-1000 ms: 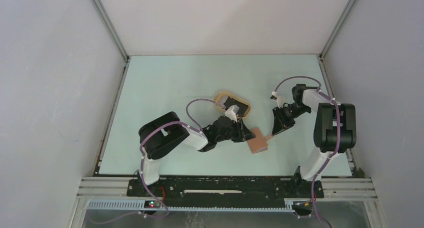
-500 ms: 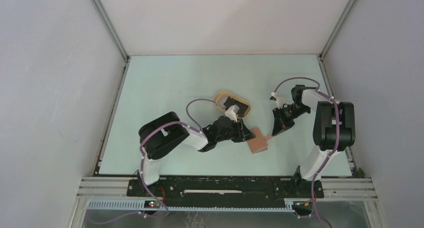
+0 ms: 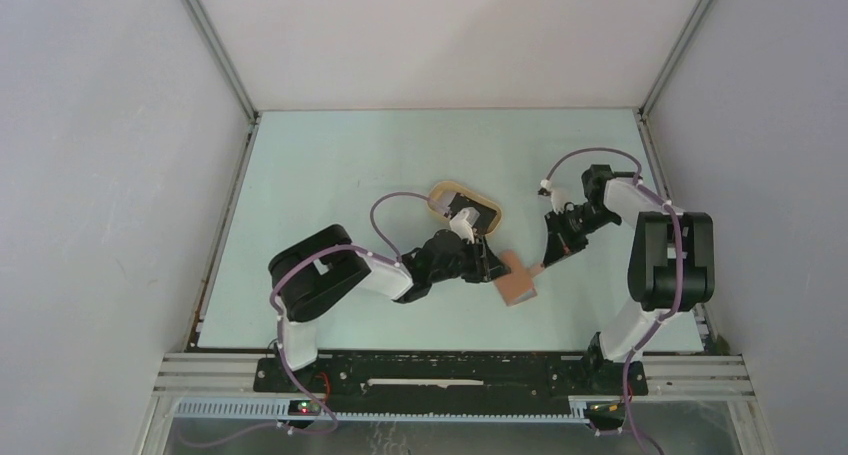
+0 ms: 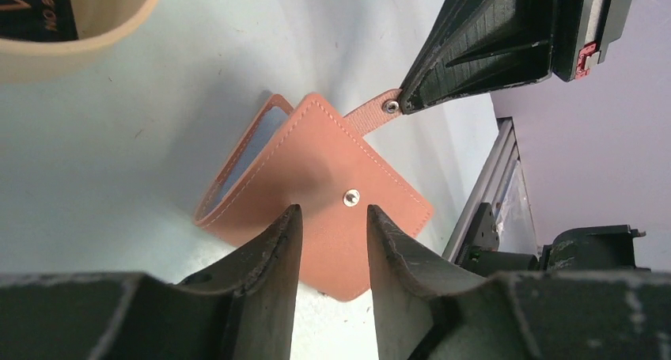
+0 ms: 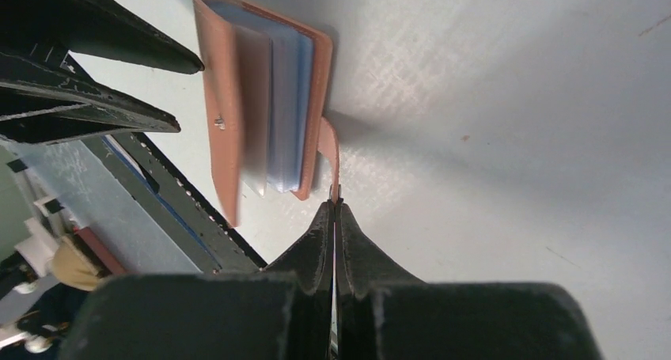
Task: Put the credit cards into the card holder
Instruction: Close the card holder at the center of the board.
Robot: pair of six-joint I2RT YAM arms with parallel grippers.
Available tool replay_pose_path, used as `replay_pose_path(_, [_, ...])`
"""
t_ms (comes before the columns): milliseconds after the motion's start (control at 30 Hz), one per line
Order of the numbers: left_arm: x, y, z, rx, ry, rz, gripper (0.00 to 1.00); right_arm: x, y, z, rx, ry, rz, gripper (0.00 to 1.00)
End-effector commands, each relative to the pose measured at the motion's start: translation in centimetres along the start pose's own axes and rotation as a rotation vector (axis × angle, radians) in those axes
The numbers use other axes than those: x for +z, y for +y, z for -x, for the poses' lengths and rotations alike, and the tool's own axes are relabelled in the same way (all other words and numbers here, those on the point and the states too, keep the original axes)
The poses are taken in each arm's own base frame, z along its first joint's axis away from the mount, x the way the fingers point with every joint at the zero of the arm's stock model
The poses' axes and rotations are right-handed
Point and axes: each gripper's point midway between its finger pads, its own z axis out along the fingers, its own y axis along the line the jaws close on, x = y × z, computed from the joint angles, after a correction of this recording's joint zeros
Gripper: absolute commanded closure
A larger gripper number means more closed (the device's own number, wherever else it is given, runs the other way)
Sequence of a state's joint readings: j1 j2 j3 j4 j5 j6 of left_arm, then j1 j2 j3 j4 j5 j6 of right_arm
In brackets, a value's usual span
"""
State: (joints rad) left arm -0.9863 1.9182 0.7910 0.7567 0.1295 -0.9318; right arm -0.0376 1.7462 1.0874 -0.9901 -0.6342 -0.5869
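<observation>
Currently the card holder (image 3: pixel 515 283) lies on the tabletop (image 3: pixel 330 195) between the two claws, just near of the oval tray (image 3: pixel 437 190). From above it sits cornerwise to the tabletop edges, its longer side running from far-left to near-right. It is partly open. In the right wrist view the reddish-brown covers stand apart along one edge and the light blue pockets (image 5: pixel 289 99) show between them. Its snap tab (image 4: pixel 372 115) points away from the body toward the right arm.

The right claw (image 5: pixel 334 206) is pinched together on the end of that tab, with the strap drawn out from the holder's edge. The left claw (image 4: pixel 332 211) has its jaws apart, one fingertip (image 4: pixel 289 217) on either side of the outer cover's metal snap stud (image 4: pixel 351 197). Whether they press on the leather cannot be told.

Against the earlier top views, the card holder stays in the same spot and the right claw's tip stays at the same corner. The left arm's elbow has shifted slightly to the left.

A dark credit card (image 4: pixel 32 8) lies in the tray. It bears white lettering, cut off by the frame edge and too partial to read beyond "NO".
</observation>
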Motion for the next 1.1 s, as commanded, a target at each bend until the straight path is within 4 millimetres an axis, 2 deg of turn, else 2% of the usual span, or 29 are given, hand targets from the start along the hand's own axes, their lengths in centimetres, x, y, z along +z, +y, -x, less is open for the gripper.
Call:
replay_pose_path(0, [-1.9,-1.9,2.2,0.114,-0.078,-0.030,0.59,-1.6,1.4,2.2,-0.138,-0.084,-0.040,1.00])
replay_pose_path(233, [-3.5,-1.5,3.3,0.279,-0.098,0.004,0.61,-1.5,2.2,3.4,-0.245,-0.094,-0.108,1.00])
replay_pose_path(400, [-2.5,-0.6,3.3,0.358,-0.043,0.041,0.62,-0.5,3.2,4.0,-0.352,-0.063,-0.144,1.00])
replay_pose_path(600, [-1.4,0.3,2.9,0.372,-0.011,0.064,0.65,-0.2,4.4,4.9,-0.446,-0.073,-0.163,1.00])
replay_pose_path(767, [-0.6,0.0,3.0,0.385,-0.002,0.046,0.64,0.0,4.7,5.3,-0.465,-0.078,-0.172,1.00])
replay_pose_path(900, [0.2,0.9,2.6,0.380,0.027,0.079,0.64,-0.1,5.0,5.4,-0.473,-0.089,-0.162,1.00])
replay_pose_path(967, [0.5,1.4,2.3,0.370,0.043,0.096,0.66,-0.1,5.2,5.4,-0.480,-0.093,-0.156,1.00])
replay_pose_path(1067, [0.6,2.2,1.7,0.355,0.061,0.117,0.75,0.1,5.5,5.3,-0.498,-0.092,-0.138,1.00])
